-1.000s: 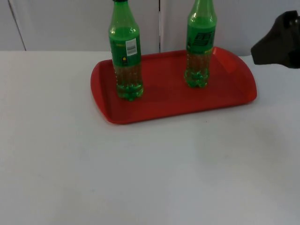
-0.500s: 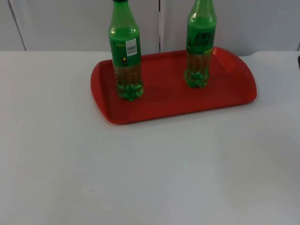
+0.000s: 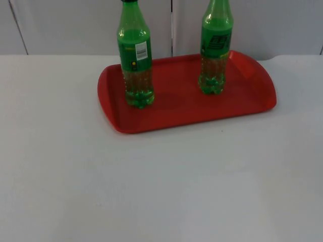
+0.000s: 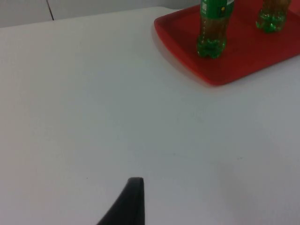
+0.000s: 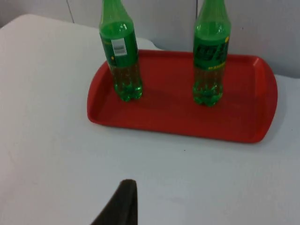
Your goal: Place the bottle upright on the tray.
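White table top [image 3: 151,191] runs back to a grey partition wall [image 3: 75,25]. On it sits a red tray [image 3: 176,108] carrying two green bottles, both upright: left bottle [image 3: 135,60] near the tray's left end, right bottle [image 3: 216,50] toward its far right, well apart, presumably so neither topples the other. Task appears complete. Left gripper [image 4: 124,206] and right gripper [image 5: 119,206] hang back over bare table, well clear of the tray; with one fingertip showing on each, I cannot tell their opening
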